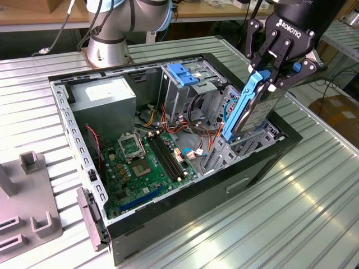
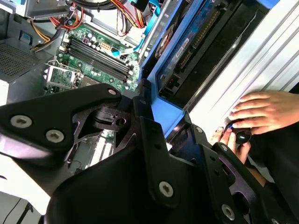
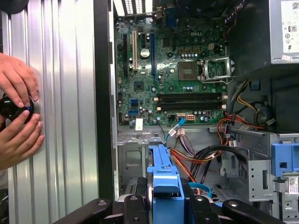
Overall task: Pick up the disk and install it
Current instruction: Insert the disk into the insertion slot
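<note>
The arm reaches in from the exterior view's right, and its gripper (image 1: 273, 75) hangs over that end of the open computer case (image 1: 185, 196). The fingers (image 1: 300, 70) are pinched on the upper end of the disk (image 1: 257, 112). The disk stands on edge, steeply tilted, one blue rail turned toward the middle of the case and its lower end down among the bays at the case's end. The case sits on a ribbed metal worktop (image 1: 291, 202) with the motherboard (image 1: 146, 162) facing up. The grey power-supply box (image 1: 104, 98) is in the far corner, and the drive cage (image 1: 182, 75) with its blue handle is near it. The arm's base (image 1: 106, 47) stands behind the case.

The exterior view takes in a grey fixture block (image 1: 28, 213) on the worktop at its left. In both wrist views a person's hands (image 3: 16, 112) rest on the worktop just outside the case wall, closed around a small black round object (image 3: 11, 107). The first wrist view looks along the disk's blue rail toward the motherboard. The second wrist view catches a blue circuit board on the disk's face.

The disk's lower end is lost behind the bay metalwork, so I cannot tell whether it sits in a slot. The black object is mostly covered by the person's hands and hard to make out.
</note>
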Action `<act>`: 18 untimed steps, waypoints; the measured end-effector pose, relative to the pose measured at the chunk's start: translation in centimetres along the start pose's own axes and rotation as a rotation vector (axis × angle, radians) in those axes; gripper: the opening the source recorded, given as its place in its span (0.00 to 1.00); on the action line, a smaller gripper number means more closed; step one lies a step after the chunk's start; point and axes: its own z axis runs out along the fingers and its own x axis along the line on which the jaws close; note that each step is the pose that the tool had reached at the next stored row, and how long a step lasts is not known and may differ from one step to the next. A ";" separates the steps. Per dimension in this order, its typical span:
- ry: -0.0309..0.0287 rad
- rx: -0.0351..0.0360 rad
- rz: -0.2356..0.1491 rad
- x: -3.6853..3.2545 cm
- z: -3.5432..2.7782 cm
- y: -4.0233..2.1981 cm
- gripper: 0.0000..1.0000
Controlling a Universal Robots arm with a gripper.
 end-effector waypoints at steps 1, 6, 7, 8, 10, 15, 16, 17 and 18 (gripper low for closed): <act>0.0000 0.0000 0.000 0.00 0.10 0.00 0.37; 0.0000 -0.0001 0.000 0.02 0.31 0.00 0.37; 0.0002 0.0000 0.000 0.02 0.32 0.00 0.37; 0.0000 0.0000 0.000 0.02 0.35 0.00 0.37; 0.0001 0.0000 0.000 0.02 0.40 0.00 0.37; -0.0001 0.0000 0.000 -0.01 0.49 0.00 0.37; 0.0000 0.0000 0.000 -0.01 0.50 0.00 0.37; 0.0001 0.0000 0.000 -0.01 0.55 0.00 0.37; 0.0000 0.0000 0.000 -0.01 0.63 0.00 0.37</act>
